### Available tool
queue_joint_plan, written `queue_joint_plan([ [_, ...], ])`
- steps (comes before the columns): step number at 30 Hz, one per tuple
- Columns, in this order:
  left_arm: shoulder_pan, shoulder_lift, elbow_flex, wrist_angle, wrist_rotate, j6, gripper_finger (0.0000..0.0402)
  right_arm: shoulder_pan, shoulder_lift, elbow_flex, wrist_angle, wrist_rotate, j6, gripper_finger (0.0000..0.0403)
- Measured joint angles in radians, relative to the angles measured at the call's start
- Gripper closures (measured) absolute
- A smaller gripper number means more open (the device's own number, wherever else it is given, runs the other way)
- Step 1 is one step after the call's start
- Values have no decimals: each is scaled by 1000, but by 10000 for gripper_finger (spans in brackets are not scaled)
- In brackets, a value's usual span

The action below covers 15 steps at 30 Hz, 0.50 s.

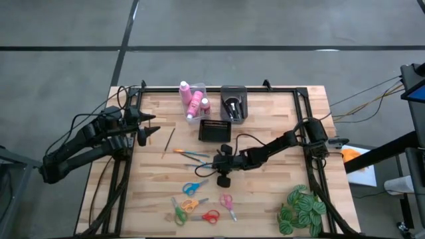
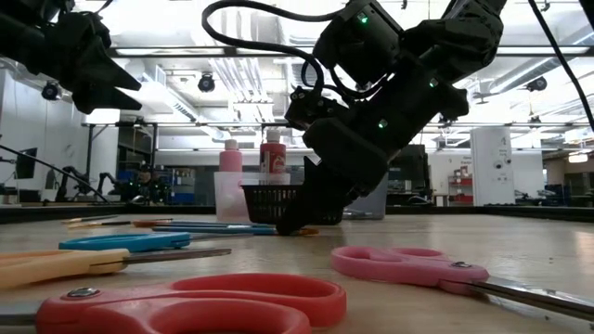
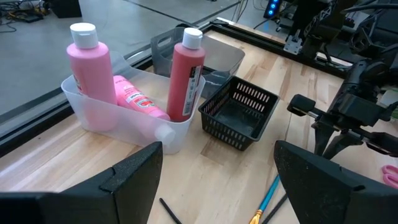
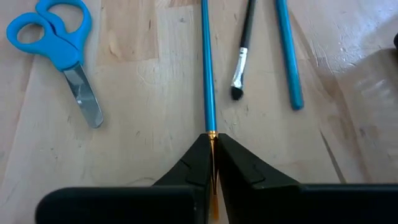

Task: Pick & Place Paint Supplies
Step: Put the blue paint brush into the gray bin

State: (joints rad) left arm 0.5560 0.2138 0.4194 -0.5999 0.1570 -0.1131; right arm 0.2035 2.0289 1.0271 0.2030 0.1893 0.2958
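blue brush (image 4: 207, 68): flat on the table (image 1: 279, 133), mid-table, in front of the black basket; gold ferrule end pinched in the right gripper
right gripper (image 4: 212, 163): jaws closed on the blue brush's ferrule, tips down at the wood; arm reaches in from the right side
other brushes: a second blue handle (image 4: 287, 53) and a black brush (image 4: 241, 53) lie just beside the gripped one, roughly parallel; a wooden-handled brush (image 1: 169, 142) lies further left, apart
blue scissors (image 4: 59, 46): flat on the table, near the gripped brush, not touching it
more scissors: orange (image 1: 190, 205), green (image 1: 178, 214), red (image 1: 210, 216) and pink (image 1: 227, 202) pairs scattered at the near edge
bottles (image 3: 87, 65): two pink and one red in the clear bin (image 3: 124, 121) at the far edge; two upright, one lying tilted between them
black basket (image 3: 239, 112): just right of the clear bin, nothing visible in it
grey bin (image 1: 233, 103): far edge, right of the clear bin; dark items inside, can't tell what
left gripper (image 3: 217, 180): jaws wide open, holding nothing, hovering at the far left side, facing the bins
plant (image 1: 302, 209): near right corner
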Motion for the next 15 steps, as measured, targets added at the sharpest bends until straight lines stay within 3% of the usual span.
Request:
queue_joint_plan([
  [15, 0, 0, 0, 0, 0, 0, 91, 0, -2, 0, -4, -4, 10, 385],
])
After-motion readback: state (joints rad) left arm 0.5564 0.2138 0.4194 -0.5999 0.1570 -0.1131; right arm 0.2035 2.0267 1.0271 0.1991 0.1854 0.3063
